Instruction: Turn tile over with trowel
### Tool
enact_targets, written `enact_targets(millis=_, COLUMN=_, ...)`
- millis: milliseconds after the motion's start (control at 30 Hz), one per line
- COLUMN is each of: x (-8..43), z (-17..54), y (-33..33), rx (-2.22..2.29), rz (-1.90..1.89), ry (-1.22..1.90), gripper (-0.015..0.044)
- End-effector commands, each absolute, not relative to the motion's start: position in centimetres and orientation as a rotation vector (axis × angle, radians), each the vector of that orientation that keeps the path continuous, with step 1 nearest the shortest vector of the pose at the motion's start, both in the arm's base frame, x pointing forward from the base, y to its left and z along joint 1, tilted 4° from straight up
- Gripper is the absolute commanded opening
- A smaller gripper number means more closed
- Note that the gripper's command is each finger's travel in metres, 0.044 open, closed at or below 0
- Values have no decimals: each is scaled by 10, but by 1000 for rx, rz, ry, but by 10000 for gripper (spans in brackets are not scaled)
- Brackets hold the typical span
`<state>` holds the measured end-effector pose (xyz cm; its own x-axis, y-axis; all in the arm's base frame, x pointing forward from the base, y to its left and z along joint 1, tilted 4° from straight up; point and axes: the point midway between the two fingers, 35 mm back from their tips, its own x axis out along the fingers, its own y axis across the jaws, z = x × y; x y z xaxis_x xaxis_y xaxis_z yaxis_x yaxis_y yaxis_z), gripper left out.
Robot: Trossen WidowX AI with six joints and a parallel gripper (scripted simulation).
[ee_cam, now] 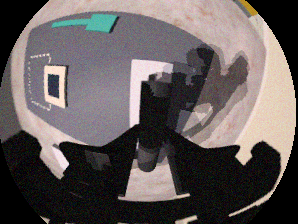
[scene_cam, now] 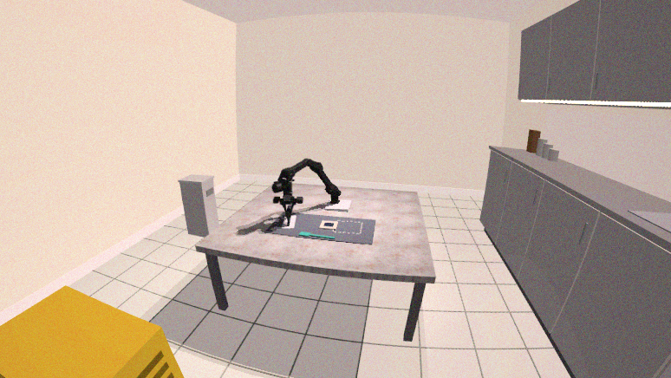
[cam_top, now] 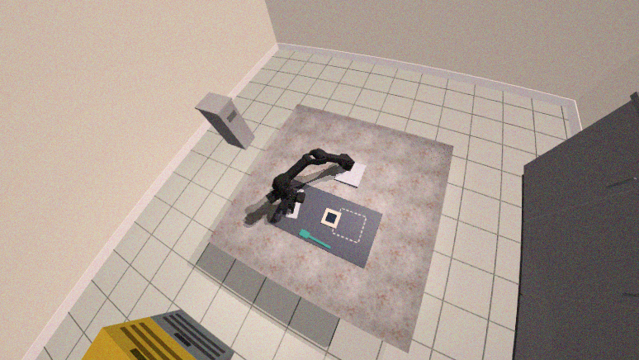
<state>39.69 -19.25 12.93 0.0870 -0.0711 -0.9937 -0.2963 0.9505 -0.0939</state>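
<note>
The tile [cam_top: 330, 217] [scene_cam: 328, 224] [ee_cam: 55, 86], cream with a dark square facing up, lies flat on the grey mat [cam_top: 373, 237] [scene_cam: 368, 238] [ee_cam: 100, 90] at the left side of the dashed outline [cam_top: 366, 225] [scene_cam: 361, 228] and seems to cover part of its line. My gripper [cam_top: 284, 211] [scene_cam: 289, 224] [ee_cam: 150, 128] is low at the mat's left end, shut on a dark handle, apparently the trowel [ee_cam: 151, 105]. The handle runs between the fingers over its white blade. Its blade can partly be made out among arm and shadow.
A teal flat-bladed tool [cam_top: 314, 239] [scene_cam: 316, 235] [ee_cam: 100, 23] lies along the mat's front edge. The white blade [cam_top: 292, 211] [ee_cam: 136, 90] is beside the fingers. The arm's base stands by a white plate [cam_top: 357, 175] [scene_cam: 345, 205] behind the mat.
</note>
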Motion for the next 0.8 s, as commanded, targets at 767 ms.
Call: enact_targets(millis=767, x=397, z=129, y=-193, rx=71, rz=-171, ry=1474, gripper=130)
